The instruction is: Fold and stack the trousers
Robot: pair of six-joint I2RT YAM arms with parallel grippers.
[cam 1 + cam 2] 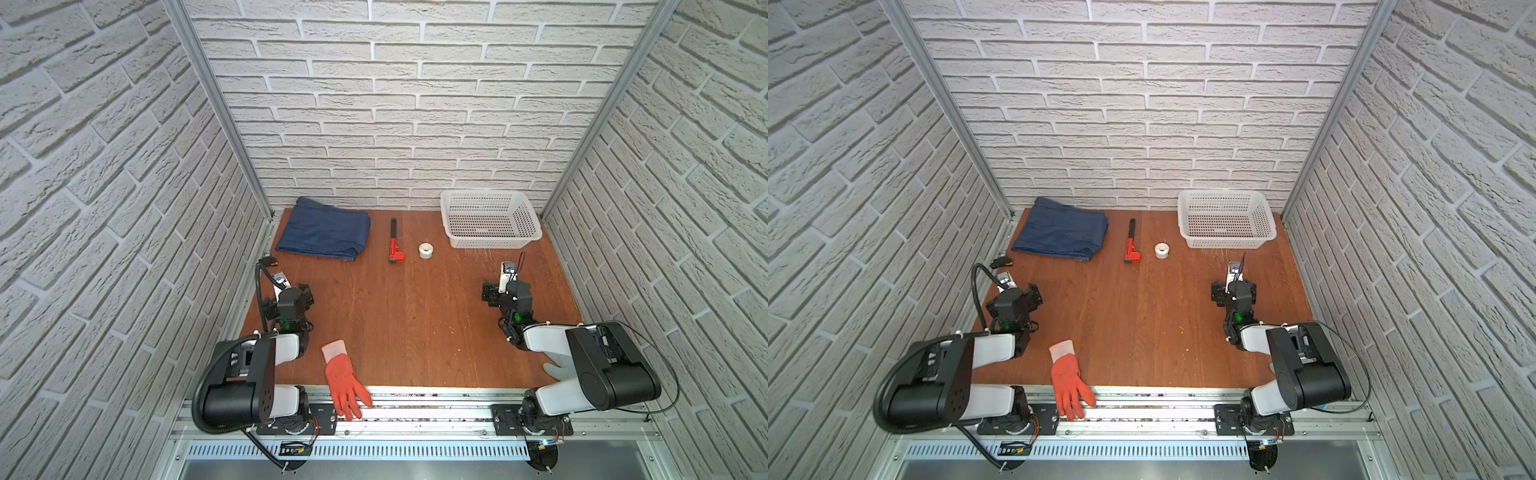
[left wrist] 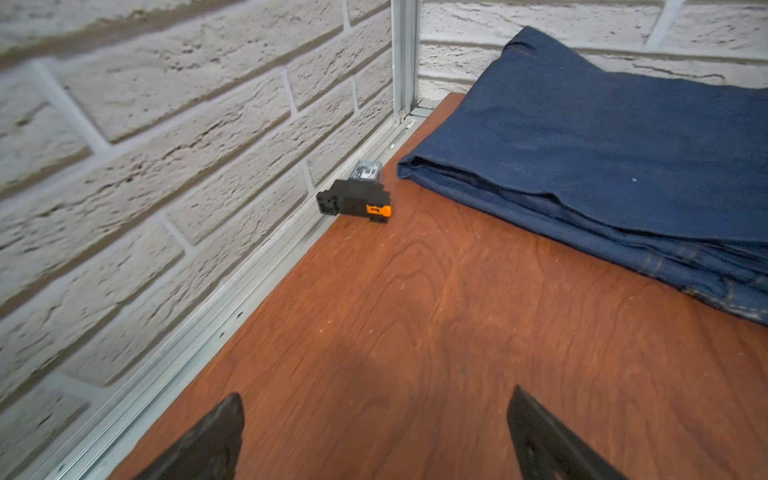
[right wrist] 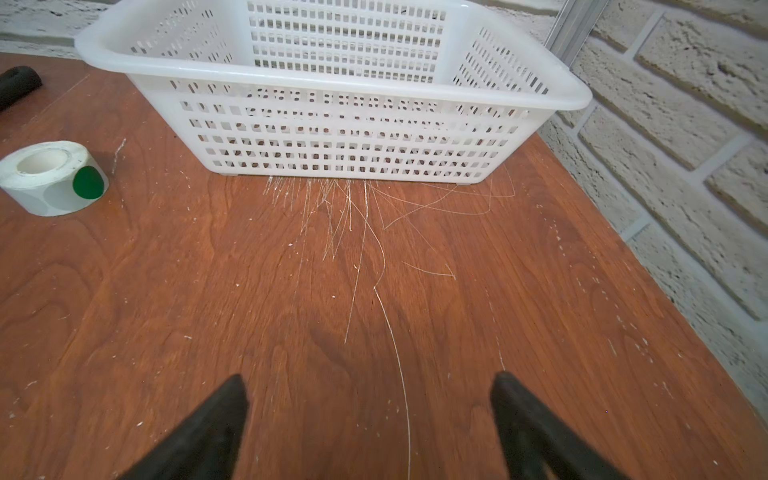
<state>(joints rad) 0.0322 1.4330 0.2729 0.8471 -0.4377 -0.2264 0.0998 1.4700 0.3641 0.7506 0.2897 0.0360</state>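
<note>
The trousers [image 1: 324, 235] [image 1: 1059, 232] lie folded into a flat dark blue denim packet at the table's back left corner, close to the brick wall. In the left wrist view the trousers [image 2: 602, 166] show several stacked layers with tan stitching at one edge. My left gripper [image 2: 376, 399] is open over bare wood, short of the folded packet and holding nothing. My right gripper [image 3: 370, 380] is open too, empty, over the scratched table in front of the basket. Both arms sit pulled back toward the near side in both top views.
A white basket [image 1: 486, 241] [image 3: 332, 124] stands back right. A red pipe wrench [image 1: 395, 245] and a white tape roll [image 1: 426, 250] [image 3: 52, 176] lie mid-back. An orange-red glove [image 1: 343, 378] hangs over the front edge. A grey glove [image 1: 555, 370] peeks from under the right arm. A black-and-orange part [image 2: 357, 197] sits by the left wall.
</note>
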